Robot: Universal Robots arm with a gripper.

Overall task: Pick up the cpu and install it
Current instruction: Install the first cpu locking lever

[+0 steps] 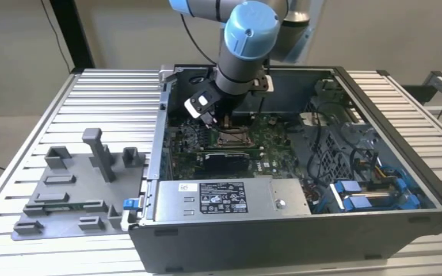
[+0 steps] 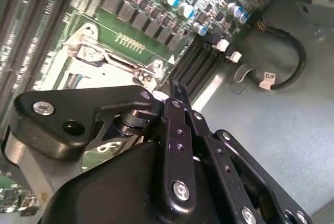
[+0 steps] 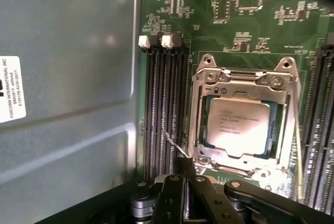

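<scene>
– Where is the cpu?
– The cpu (image 3: 237, 126) lies flat inside the socket frame (image 3: 195, 109), silver top up, on the board (image 3: 245, 20) in the open case (image 1: 298, 230).
– And your gripper?
– My gripper (image 3: 183, 165) hangs just beside one edge of the frame, apart from the cpu. My fingers are pressed together into one narrow tip.
– Holding anything?
– A thin wire lever (image 3: 172, 141) runs up to that tip, next to the memory slots (image 3: 162, 109). Whether I pinch it, I cannot tell.
</scene>
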